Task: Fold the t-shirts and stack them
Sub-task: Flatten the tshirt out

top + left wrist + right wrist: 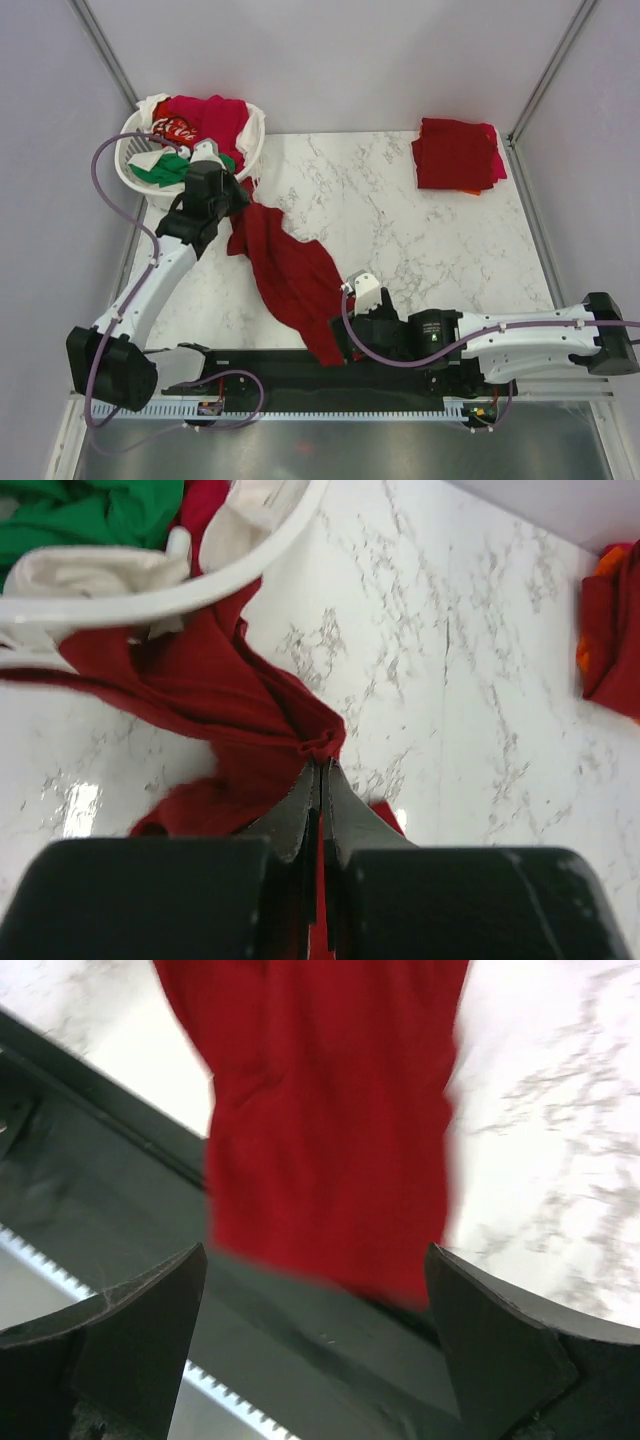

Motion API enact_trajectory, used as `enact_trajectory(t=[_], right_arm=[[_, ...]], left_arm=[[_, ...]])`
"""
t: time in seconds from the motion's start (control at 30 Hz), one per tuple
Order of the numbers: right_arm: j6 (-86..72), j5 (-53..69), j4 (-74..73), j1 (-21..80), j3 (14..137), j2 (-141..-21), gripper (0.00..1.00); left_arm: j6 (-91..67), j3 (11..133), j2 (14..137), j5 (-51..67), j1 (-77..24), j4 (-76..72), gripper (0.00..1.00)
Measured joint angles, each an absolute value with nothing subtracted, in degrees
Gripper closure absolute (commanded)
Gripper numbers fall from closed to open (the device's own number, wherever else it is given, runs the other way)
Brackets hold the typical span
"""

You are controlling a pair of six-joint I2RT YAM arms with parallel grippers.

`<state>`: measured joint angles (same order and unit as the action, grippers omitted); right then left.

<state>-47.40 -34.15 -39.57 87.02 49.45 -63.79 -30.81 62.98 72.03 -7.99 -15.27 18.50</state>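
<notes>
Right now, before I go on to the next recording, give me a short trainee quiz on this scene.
1. True or false: the left gripper is shut on a bunched fold of the dark red t-shirt.
2. Where on the table does the folded stack lie? A) far right corner B) near left corner C) dead centre
3. Fill in: the right gripper has its jaws ___ at the near end of the dark red t-shirt.

Key: 1 true; 2 A; 3 open
</notes>
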Motion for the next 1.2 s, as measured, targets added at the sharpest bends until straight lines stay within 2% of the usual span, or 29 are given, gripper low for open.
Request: enact_trajectory(t=[0.2, 0.3, 0.33, 0.43, 0.67, 0.87, 0.97, 1.07, 1.2], right_arm=[[-46.6, -27.3, -33.2, 88.0, 48.3, -67.9, 0.02], [-47.9, -26.3, -32.0, 88.1, 46.6, -69.3, 0.02], [-48.7, -26.4, -31.9, 88.2, 45.7, -69.3, 0.02], [-51.5, -27.5, -32.2, 87.3, 43.5, -68.5, 0.02], [-53.1, -22.9, -28.2, 67.9, 33.6, -55.6, 0.02], [-52.0, -17.5, -24.3, 63.4, 32.8, -59.8, 0.02], [-52.0, -15.2, -22.2, 62.3, 31.5, -62.3, 0.02], [-51.9, -13.3, -20.0, 60.8, 29.8, -62.5, 0.02], [-51.0, -11.6, -18.1, 58.9, 29.1, -62.9, 0.02]], left_arm=[[-31.3, 53.2, 71.2, -7.2, -16.1, 21.7, 0.95], [-32.3, 47.5, 71.2, -5.7, -16.1, 24.4, 0.87], [-32.6, 45.9, 70.7, -5.4, -16.1, 25.2, 0.81], [-33.2, 43.7, 67.8, -4.9, -16.1, 26.5, 0.75], [-33.5, 43.0, 57.6, -5.4, -16.1, 28.7, 0.76], [-33.5, 43.0, 53.0, -8.1, -16.1, 32.4, 0.80], [-33.4, 43.0, 52.3, -9.0, -16.1, 33.6, 0.71], [-33.4, 43.2, 53.7, -8.4, -16.2, 34.2, 0.68], [-33.3, 43.2, 56.7, -7.4, -19.6, 32.9, 0.59]])
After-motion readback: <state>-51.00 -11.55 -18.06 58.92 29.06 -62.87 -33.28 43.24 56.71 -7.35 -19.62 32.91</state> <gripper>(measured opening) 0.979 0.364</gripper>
